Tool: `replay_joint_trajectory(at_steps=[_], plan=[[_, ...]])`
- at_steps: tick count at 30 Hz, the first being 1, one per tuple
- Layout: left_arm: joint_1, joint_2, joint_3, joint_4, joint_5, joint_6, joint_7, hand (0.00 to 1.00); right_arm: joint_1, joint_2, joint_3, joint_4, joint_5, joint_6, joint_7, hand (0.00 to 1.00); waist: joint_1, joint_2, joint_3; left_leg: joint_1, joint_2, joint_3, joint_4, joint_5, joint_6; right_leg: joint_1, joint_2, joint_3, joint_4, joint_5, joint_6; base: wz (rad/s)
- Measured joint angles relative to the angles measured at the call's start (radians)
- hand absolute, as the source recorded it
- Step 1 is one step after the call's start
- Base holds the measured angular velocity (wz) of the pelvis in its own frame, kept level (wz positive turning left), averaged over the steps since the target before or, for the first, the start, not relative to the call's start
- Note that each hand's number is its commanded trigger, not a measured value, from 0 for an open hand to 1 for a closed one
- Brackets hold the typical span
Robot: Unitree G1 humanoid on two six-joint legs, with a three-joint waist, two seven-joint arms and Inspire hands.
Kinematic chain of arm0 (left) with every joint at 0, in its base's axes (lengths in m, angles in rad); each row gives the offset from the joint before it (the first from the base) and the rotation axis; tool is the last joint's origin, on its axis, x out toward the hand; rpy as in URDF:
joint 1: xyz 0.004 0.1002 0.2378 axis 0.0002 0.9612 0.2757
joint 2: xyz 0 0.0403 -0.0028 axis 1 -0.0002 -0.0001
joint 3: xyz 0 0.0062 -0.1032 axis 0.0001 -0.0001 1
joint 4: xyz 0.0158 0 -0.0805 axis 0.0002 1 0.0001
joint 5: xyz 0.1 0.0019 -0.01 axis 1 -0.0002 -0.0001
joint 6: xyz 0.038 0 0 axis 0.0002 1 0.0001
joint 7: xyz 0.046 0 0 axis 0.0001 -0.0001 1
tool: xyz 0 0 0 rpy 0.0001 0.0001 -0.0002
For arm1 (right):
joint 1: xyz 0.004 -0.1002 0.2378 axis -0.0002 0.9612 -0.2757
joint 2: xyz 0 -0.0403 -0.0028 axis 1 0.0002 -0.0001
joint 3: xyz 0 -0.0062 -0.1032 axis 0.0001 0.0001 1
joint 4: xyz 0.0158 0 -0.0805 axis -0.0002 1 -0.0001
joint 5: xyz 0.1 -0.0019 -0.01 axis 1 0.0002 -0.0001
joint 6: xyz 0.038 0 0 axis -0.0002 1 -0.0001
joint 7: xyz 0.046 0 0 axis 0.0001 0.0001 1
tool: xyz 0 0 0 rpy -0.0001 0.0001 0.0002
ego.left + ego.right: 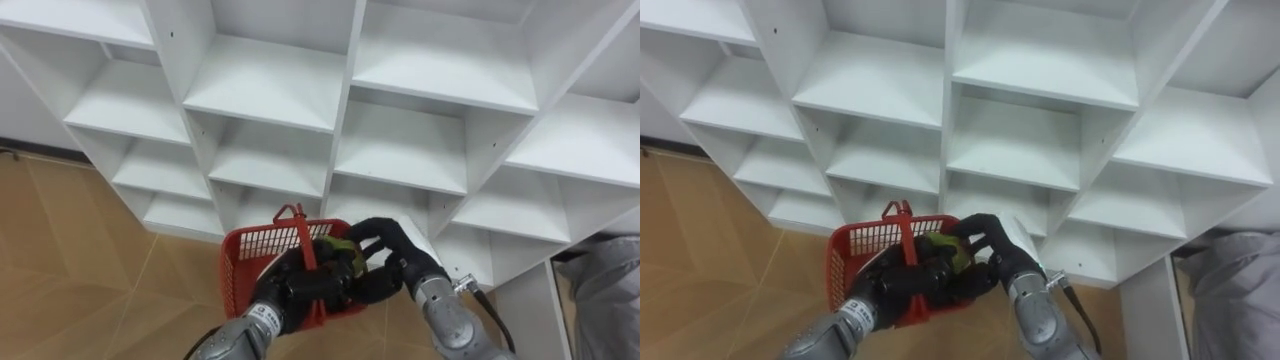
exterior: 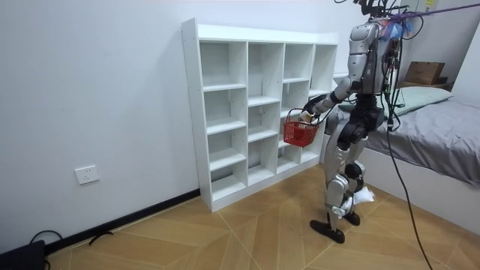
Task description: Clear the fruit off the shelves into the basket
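wood floor [image 1: 90, 250] below and left of the fingers [image 1: 368, 231]. grey bedding [image 1: 605, 290] right of them, well apart. room view: bed [image 2: 435, 127] behind the fingers, cardboard box [image 2: 424, 73] beyond it. wall socket [image 2: 88, 175] far off at the view's left.

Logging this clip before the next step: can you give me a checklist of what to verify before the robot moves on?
1. Basket held: ok; left hand grips its handle.
2. Fruit over basket: ok; the green fruit sits within the rim.
3. Right hand off the fruit: not yet.
4. Handle out of the way: ok; it stands up beside the fruit.
5. Stance: ok; upright, facing the shelf.
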Motion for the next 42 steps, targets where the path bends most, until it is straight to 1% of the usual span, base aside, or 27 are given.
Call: replay_joint_trajectory(at_steps=[4,5,6,7,8,10,12,14,16,18,19,21,24,31,33,37,42], plan=[[0.001,0.005,-0.007,0.000,0.000,0.000,-0.001,1.00,-0.004,-0.001,0.016,0.000,-0.047,0.000,0.012,1.00,0.002,0.000,-0.0005,-0.003,0.000,0.001,0.001,0.000,0.000,-0.005,0.000,0.002,0.003,0.002,-0.001,0.00],[0.001,0.006,-0.008,0.000,0.000,0.000,-0.001,1.00,-0.004,-0.001,0.018,0.000,-0.060,0.000,0.021,0.95,0.002,0.000,-0.0005,-0.003,0.000,0.001,0.001,0.000,0.000,-0.005,0.000,0.002,0.003,0.002,-0.001,0.00],[0.001,0.006,-0.010,0.000,0.000,0.000,-0.001,1.00,-0.004,-0.001,0.020,0.000,-0.072,0.000,0.026,0.62,0.002,0.000,-0.0005,-0.003,0.000,0.001,0.001,0.000,0.000,-0.005,0.000,0.002,0.004,0.002,-0.001,0.00],[0.001,0.006,-0.011,0.000,0.000,0.000,-0.001,1.00,-0.004,-0.001,0.021,0.000,-0.077,0.000,0.030,0.20,0.002,0.000,-0.0005,-0.003,0.000,0.001,0.001,0.000,0.000,-0.005,0.000,0.002,0.004,0.002,-0.001,0.00],[0.001,0.006,-0.013,0.000,0.000,0.000,-0.002,1.00,-0.004,-0.001,0.022,0.000,-0.080,0.000,0.031,0.00,0.002,0.000,-0.0005,-0.003,0.000,0.001,0.001,0.000,0.000,-0.005,-0.001,0.002,0.004,0.002,-0.001,0.00],[0.001,0.006,-0.014,0.000,-0.001,0.000,-0.002,1.00,-0.005,0.000,0.024,0.000,-0.080,0.003,0.031,0.00,0.003,-0.001,-0.0005,-0.004,0.000,0.001,0.001,0.000,0.000,-0.005,-0.001,0.002,0.004,0.002,-0.001,0.00],[0.001,0.006,-0.015,0.000,-0.001,0.000,-0.002,1.00,-0.007,0.000,0.024,0.000,-0.078,0.014,0.036,0.00,0.004,-0.003,-0.0008,-0.005,0.000,0.000,0.001,0.000,0.000,-0.005,-0.001,0.002,0.004,0.002,-0.001,0.00],[0.002,0.006,-0.017,0.000,-0.001,0.001,-0.002,1.00,-0.008,0.000,0.024,0.000,-0.076,0.016,0.045,0.00,0.006,-0.005,-0.0010,-0.005,0.000,0.000,0.002,0.000,0.000,-0.006,-0.001,0.002,0.003,0.002,-0.001,0.00],[0.002,0.006,-0.022,-0.001,-0.001,0.001,-0.002,1.00,-0.008,0.013,0.027,0.000,-0.076,0.019,0.058,0.00,0.009,-0.008,-0.0028,-0.005,0.000,0.000,0.002,0.000,0.000,-0.005,-0.001,0.002,0.003,0.002,-0.001,0.00],[0.002,0.006,-0.030,-0.001,0.000,0.005,-0.003,1.00,-0.008,0.028,0.028,0.000,-0.076,0.020,0.065,0.00,0.011,-0.012,-0.0028,-0.006,0.000,0.000,0.004,0.000,0.000,-0.005,0.000,0.003,0.002,0.002,-0.001,0.00],[0.003,0.006,-0.031,-0.001,0.000,0.008,-0.003,1.00,-0.007,0.027,0.028,0.003,-0.076,0.021,0.067,0.00,0.017,-0.015,-0.0017,-0.007,0.000,0.000,0.005,0.000,0.000,-0.005,-0.001,0.003,0.002,0.002,-0.001,0.00],[0.003,0.006,-0.031,-0.001,0.000,0.009,-0.003,1.00,-0.009,0.027,0.028,0.002,-0.076,0.022,0.076,0.00,0.025,-0.020,-0.0025,-0.007,0.000,-0.001,0.006,0.000,0.000,-0.005,-0.001,0.003,0.002,0.002,-0.001,0.00],[0.004,0.008,-0.031,-0.001,0.000,0.010,-0.004,1.00,-0.009,0.028,0.028,0.002,-0.076,0.022,0.079,0.00,0.027,-0.023,-0.0018,-0.008,0.000,-0.002,0.006,0.000,0.000,-0.005,-0.002,0.002,0.002,0.002,-0.001,0.00],[0.004,0.010,-0.030,-0.001,0.000,0.010,-0.004,1.00,-0.010,0.030,0.027,0.002,-0.076,0.022,0.091,0.00,0.028,-0.025,-0.0014,-0.007,0.000,-0.003,0.006,0.000,0.000,-0.004,-0.001,0.003,0.003,0.002,-0.002,0.00],[0.004,0.010,-0.030,-0.001,0.000,0.010,-0.004,1.00,-0.010,0.029,0.027,0.001,-0.076,0.022,0.097,0.00,0.027,-0.026,-0.0005,-0.007,0.000,-0.003,0.006,0.000,0.000,-0.004,-0.001,0.003,0.003,0.002,-0.002,0.00],[0.004,0.011,-0.030,-0.004,-0.001,0.010,-0.004,1.00,-0.010,0.028,0.027,-0.001,-0.074,0.022,0.096,0.00,0.028,-0.035,0.0042,-0.008,0.001,-0.001,0.005,0.000,0.000,-0.004,-0.003,0.003,0.002,0.002,-0.002,0.00],[0.004,0.013,-0.018,-0.009,0.000,0.008,-0.004,1.00,-0.010,0.024,0.026,-0.013,-0.071,0.021,0.085,0.00,0.023,-0.036,0.0043,-0.005,0.001,-0.002,0.005,-0.001,0.000,0.002,-0.005,0.001,0.000,0.002,-0.002,0.00]])
